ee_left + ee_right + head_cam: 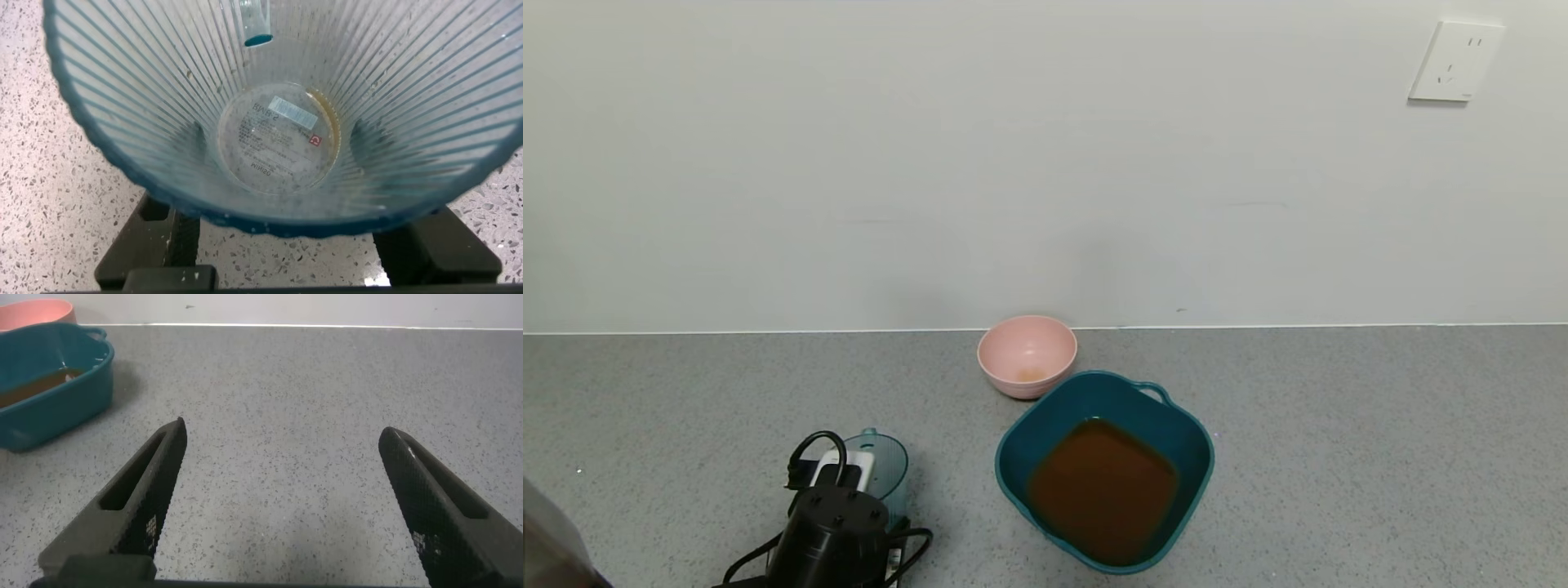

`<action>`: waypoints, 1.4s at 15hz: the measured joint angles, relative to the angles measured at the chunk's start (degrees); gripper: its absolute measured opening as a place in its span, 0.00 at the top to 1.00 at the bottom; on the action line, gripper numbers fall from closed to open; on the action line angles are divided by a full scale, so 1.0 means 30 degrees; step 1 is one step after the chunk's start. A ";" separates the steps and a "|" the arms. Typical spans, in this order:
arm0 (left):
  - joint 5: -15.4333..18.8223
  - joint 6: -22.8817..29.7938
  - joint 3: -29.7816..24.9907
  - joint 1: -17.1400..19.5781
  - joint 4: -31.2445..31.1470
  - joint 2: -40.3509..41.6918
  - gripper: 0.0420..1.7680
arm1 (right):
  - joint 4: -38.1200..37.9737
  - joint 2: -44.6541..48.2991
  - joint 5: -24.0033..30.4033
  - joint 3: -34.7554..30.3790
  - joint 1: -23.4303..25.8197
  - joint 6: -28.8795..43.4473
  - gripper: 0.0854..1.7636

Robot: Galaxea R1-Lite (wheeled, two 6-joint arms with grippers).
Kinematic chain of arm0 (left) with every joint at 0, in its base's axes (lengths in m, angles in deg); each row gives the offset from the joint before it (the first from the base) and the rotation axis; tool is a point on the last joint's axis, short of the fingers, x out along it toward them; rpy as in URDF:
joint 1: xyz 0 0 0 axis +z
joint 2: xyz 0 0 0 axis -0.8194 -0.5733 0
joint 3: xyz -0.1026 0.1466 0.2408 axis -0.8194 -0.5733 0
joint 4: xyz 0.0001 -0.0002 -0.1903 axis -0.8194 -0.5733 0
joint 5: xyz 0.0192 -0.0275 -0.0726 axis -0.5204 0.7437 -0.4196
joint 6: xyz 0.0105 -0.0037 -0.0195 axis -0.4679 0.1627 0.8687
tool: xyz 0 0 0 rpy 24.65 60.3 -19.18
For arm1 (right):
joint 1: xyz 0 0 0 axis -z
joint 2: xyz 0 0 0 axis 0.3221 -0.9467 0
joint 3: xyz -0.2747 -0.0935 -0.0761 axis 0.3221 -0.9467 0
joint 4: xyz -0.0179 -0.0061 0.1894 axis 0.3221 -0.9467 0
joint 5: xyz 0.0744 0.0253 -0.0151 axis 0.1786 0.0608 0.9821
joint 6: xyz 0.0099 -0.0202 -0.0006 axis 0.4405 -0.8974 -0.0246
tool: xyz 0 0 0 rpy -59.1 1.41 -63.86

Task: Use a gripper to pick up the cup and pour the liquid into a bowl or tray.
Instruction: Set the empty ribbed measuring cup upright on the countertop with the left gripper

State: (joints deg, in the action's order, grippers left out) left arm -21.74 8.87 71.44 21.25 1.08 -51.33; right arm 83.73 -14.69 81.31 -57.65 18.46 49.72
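Observation:
The blue-grey ribbed cup (888,462) stands upright on the grey counter at the front left. My left gripper (866,500) reaches down over it, with its fingers closed on the cup's lower sides. In the left wrist view the cup (122,122) fills the frame; only a thin orange rim of residue shows at its bottom. The dark teal basin (1013,445) sits to the cup's right and holds the orange-brown liquid (1103,486). My right gripper (282,433) is open and empty above bare counter, out of the head view.
A small pink bowl (1027,355) stands behind the basin by the wall, with a faint orange trace inside. The basin (57,416) and the pink bowl (33,310) also show in the right wrist view. A wall socket (1455,61) is at the upper right.

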 joint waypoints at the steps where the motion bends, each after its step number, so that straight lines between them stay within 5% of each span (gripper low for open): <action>1: 0.0016 0.0000 -0.0020 -0.0016 0.0000 -0.0012 0.34 | -0.0004 0.0000 0.0000 0.0000 0.0000 0.0000 0.03; 4: 0.0053 0.0000 -0.0138 -0.0081 0.0004 -0.0041 0.34 | 0.0000 0.0000 0.0000 0.0000 0.0000 0.0000 0.03; 12: 0.0028 0.0037 -0.0073 -0.0008 0.0033 -0.0065 0.14 | 0.0000 0.0000 -0.0008 0.0000 0.0000 0.0000 0.03; 21: -0.0122 -0.0796 -0.0130 0.0114 0.0020 0.0439 0.06 | 0.0000 0.0000 0.0000 0.0000 0.0000 0.0000 0.03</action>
State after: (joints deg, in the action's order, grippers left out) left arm -22.11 6.48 71.05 21.59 1.14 -50.01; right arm 83.73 -14.69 81.31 -57.65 18.46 49.72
